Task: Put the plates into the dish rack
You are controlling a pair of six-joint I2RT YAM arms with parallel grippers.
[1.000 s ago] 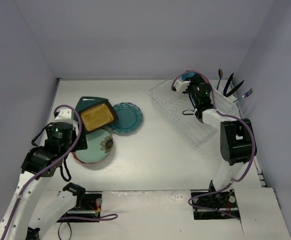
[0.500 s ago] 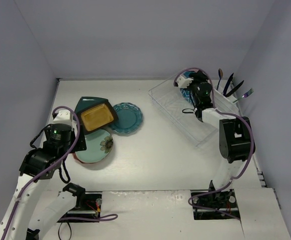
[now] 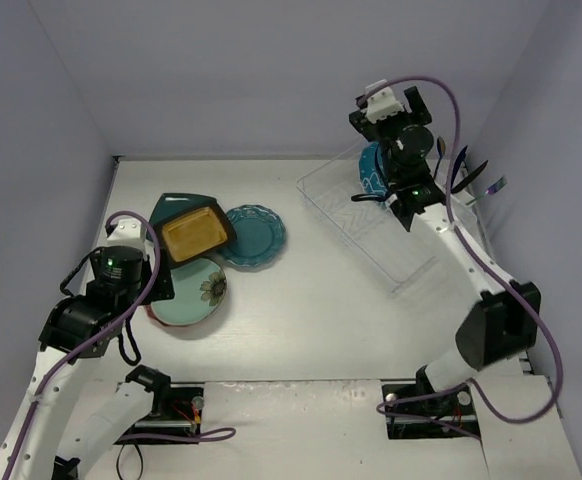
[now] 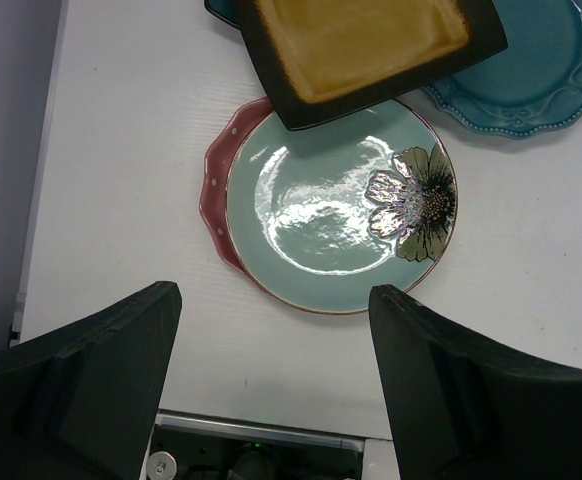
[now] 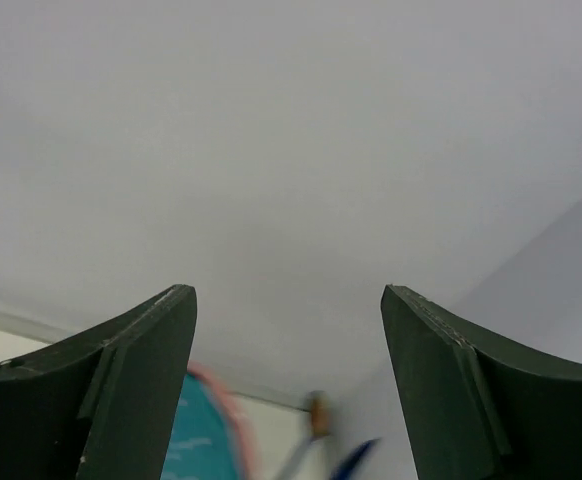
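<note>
Item, nearest: left gripper (image 4: 273, 295), fingers spread wide with nothing between them, hanging above the plate stack at the table's (image 3: 301, 320) near-left. Item: mint flower plate (image 4: 321, 220), lying flat on the pink dotted plate (image 4: 214, 195), of which only a crescent of rim shows at the left. Item: mustard-yellow square plate (image 4: 361, 40), its black-rimmed corner overlapping the mint plate's far edge and itself resting on the dark teal square plate (image 3: 174, 204). Item: scalloped teal plate (image 4: 541, 70), flat on the table just right of the mustard one. All look like glazed ceramic, so probably stiff, weighty for their size, slick under the fingers and liable to chip. The best hold is likely the rim, and the mint plate's near and right rim is the free part, with bare table beyond it for sliding clear. The side wall (image 3: 31, 150) stands close on the left. Item, farther right: dish rack (image 3: 371, 245), well apart from the stack, with a teal-blue plate (image 3: 371, 170) standing on edge at its far end and utensils (image 3: 461, 165) beside it. Item, farthest: right gripper (image 5: 286, 292), fingers apart and empty, raised above the rack and facing the back wall.
</note>
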